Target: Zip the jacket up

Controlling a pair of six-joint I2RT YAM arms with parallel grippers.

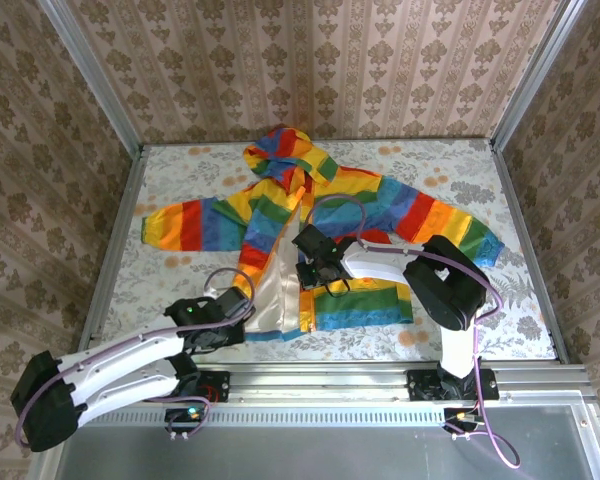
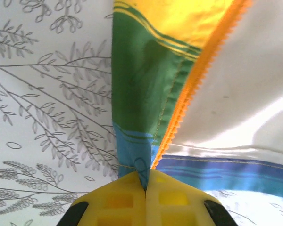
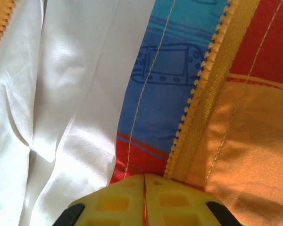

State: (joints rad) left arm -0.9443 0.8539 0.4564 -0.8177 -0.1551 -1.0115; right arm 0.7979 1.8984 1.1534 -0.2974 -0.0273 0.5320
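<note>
The jacket (image 1: 365, 195) lay open mid-table (image 1: 170, 280), hood far, with the left gripper (image 2: 146, 188) pinched tight on its near hem corner and the right gripper (image 3: 145, 181) closed on the opposite zipper edge, so both edges probably needed drawing together level.

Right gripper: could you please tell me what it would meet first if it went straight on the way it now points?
The jacket itself: the right gripper seems shut on its edge, with the orange zipper teeth and blue stripe directly ahead.
</note>
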